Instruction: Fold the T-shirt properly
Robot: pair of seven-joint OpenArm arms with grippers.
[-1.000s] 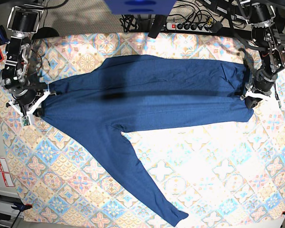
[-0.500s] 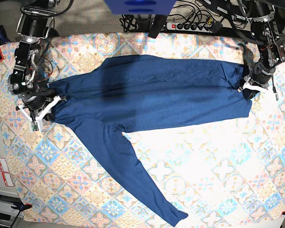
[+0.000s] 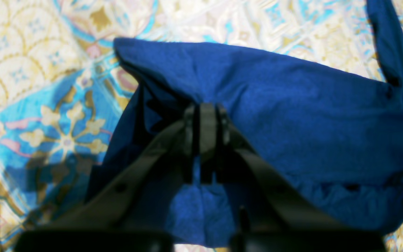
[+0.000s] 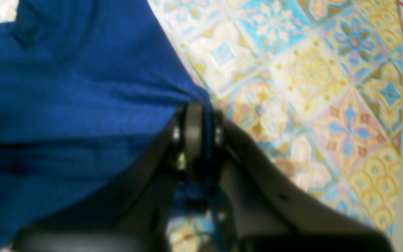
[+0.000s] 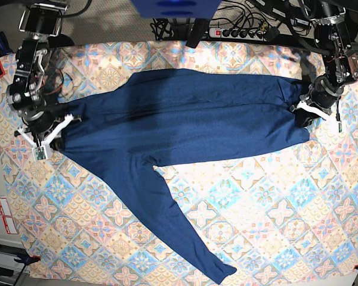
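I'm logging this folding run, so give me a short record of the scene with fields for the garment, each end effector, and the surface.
garment: the T-shirt, dark blue, long-sleeved, stretched flat across the table
sleeve: one long sleeve trails toward the near edge
left end effector: shut on the T-shirt, pinching its edge on the base view's right
right end effector: shut on the T-shirt, pinching the opposite end
surface: patterned tablecloth in pastel tiles
background: red-and-white striped object at the base view's left edge
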